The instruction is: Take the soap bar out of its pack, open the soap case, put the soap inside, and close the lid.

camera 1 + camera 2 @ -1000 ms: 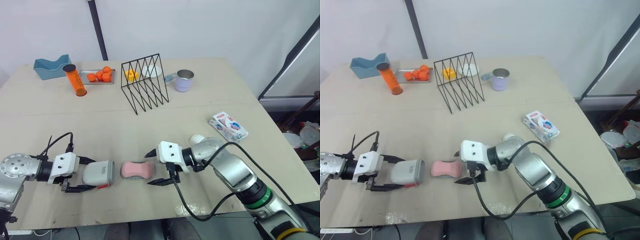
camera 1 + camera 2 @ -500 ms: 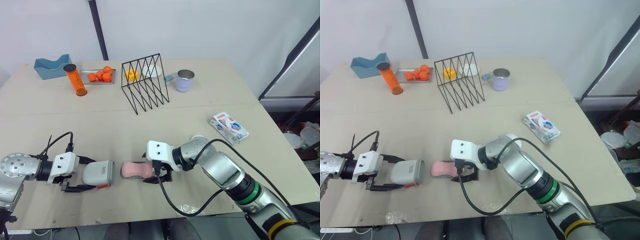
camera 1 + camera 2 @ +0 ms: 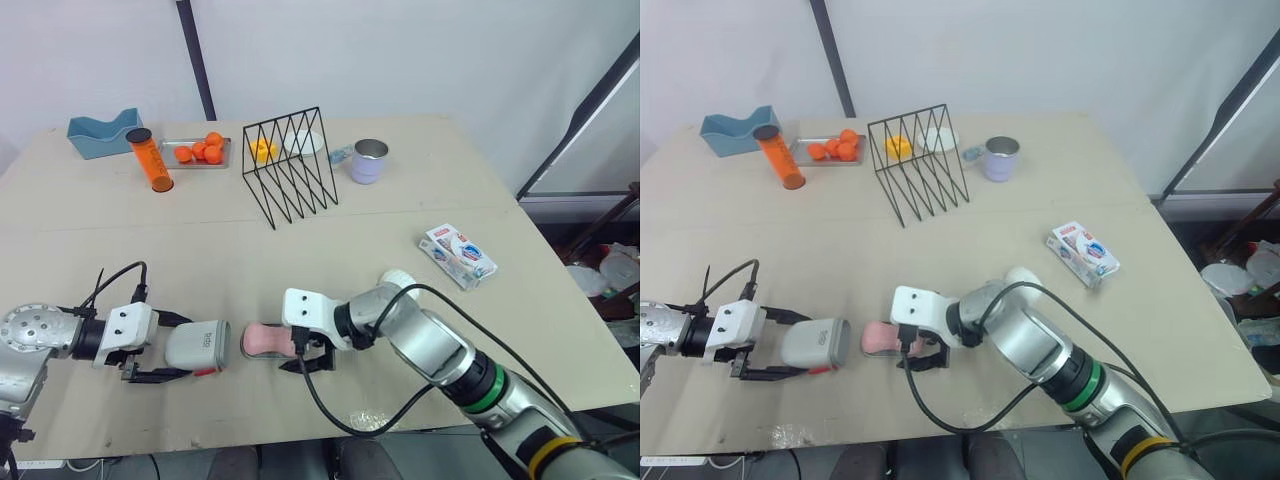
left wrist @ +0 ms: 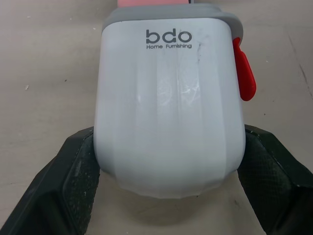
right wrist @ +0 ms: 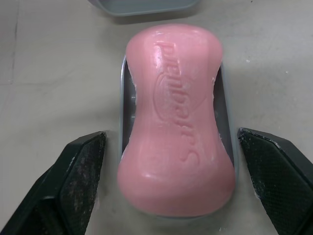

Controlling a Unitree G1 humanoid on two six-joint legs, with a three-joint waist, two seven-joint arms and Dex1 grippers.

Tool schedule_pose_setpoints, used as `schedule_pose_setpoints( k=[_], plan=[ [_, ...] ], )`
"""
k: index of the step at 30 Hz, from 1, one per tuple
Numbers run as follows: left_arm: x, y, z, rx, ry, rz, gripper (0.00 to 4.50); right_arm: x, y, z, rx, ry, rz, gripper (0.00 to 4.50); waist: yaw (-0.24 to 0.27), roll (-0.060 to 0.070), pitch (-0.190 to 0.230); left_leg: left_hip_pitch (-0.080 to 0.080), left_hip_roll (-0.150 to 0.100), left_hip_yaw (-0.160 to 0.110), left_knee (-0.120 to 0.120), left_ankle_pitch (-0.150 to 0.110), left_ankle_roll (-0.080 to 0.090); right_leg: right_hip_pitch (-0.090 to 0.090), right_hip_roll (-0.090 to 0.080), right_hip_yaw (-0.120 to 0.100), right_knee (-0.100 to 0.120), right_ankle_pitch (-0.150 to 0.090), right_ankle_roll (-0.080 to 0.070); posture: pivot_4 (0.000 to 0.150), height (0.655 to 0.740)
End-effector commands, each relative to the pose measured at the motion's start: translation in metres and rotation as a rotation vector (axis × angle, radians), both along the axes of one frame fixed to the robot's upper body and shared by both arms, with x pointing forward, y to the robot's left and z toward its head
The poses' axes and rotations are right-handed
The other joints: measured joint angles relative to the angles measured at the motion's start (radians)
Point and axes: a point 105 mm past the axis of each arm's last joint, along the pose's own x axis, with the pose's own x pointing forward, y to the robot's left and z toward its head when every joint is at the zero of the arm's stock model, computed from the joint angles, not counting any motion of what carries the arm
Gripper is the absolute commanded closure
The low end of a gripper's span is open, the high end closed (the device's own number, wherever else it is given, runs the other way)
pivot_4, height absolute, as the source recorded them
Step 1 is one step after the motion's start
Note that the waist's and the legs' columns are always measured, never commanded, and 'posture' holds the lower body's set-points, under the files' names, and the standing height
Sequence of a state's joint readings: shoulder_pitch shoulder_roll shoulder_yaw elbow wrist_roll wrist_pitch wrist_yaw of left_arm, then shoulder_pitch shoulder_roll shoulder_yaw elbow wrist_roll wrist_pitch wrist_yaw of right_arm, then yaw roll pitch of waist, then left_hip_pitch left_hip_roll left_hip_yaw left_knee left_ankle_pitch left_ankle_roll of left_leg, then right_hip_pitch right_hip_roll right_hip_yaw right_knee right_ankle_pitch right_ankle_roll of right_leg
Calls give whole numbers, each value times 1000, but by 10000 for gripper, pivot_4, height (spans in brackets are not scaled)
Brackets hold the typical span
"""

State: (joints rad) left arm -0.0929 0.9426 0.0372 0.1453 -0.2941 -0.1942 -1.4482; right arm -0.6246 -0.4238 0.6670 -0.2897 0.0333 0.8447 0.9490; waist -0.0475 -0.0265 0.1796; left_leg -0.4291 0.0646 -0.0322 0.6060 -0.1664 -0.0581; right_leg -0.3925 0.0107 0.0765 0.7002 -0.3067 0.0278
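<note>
The pink soap bar [image 5: 177, 142] lies in the grey base of the soap case [image 5: 226, 147], on the table near its front edge. My right gripper [image 3: 292, 347] is open, one finger on each side of the base, and a small gap shows at both fingers [image 5: 73, 186]. Left of the soap, my left gripper [image 3: 188, 348] is shut on the white case lid [image 4: 168, 112], which has a red latch [image 4: 243, 73] and lies on its side. The soap pack [image 3: 458, 254] lies far off at the right of the table.
A black wire rack [image 3: 290, 165], a metal cup [image 3: 367, 160], an orange tube [image 3: 150, 160], a tray of oranges [image 3: 197, 152] and a blue container [image 3: 103, 133] stand along the back. A scrap of clear wrap [image 3: 365, 418] lies at the front edge.
My right gripper has moved left along the table, and its fingers now straddle the soap and its base. The left gripper and the lid have stayed put.
</note>
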Motion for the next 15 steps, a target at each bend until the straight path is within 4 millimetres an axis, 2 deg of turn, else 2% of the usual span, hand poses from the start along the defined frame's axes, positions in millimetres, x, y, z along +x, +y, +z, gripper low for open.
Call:
schedule_pose_setpoints(
  k=[1, 2, 3, 5, 7, 8, 15],
  plan=[
    [3, -1, 8, -3, -36, -8, 10339, -3, 4, -2, 3, -2, -1, 0, 0, 0, 0, 0, 0, 0, 0, 0, 0, 0, 0, 0, 0, 0, 0, 1500, 7400],
    [2, -1, 8, -5, -36, -9, 10339, -3, 4, -4, 0, -1, -4, 0, 0, 0, 0, 0, 0, 0, 0, 0, 0, 0, 0, 0, 0, 0, 0, 1500, 7400],
    [2, -2, 8, -5, -36, -9, 10339, -3, 4, -5, -4, 1, -6, 5322, 0, 0, 0, 0, 0, 0, 0, 0, 0, 0, 0, 0, 0, 0, 0, 1500, 7400],
    [2, -2, 8, -6, -37, -10, 10339, -4, 3, -8, -10, 7, -9, 10589, 0, 0, 0, 0, 0, 0, 0, 0, 0, 0, 0, 0, 0, 0, 0, 1500, 7400],
    [2, -2, 9, -6, -37, -10, 10339, -5, 2, -10, -14, 8, -12, 17795, 0, -1, -1, 0, 0, 0, 0, 0, 0, 0, 0, 0, 0, 0, 0, 1500, 7400],
    [2, -2, 8, -5, -37, -9, 10339, -5, 2, -10, -15, 8, -13, 19395, -1, -1, -1, 1, 0, 0, 0, 0, 0, 0, 0, 0, 0, 0, 0, 1500, 7400],
    [3, -6, 9, -11, -41, -18, 10339, -2, -4, -6, -1, -10, -17, 19562, -1, -2, -1, 1, 1, 0, 0, 0, 0, 1, 1, 0, 0, 0, 0, 1500, 7400]
  ],
)
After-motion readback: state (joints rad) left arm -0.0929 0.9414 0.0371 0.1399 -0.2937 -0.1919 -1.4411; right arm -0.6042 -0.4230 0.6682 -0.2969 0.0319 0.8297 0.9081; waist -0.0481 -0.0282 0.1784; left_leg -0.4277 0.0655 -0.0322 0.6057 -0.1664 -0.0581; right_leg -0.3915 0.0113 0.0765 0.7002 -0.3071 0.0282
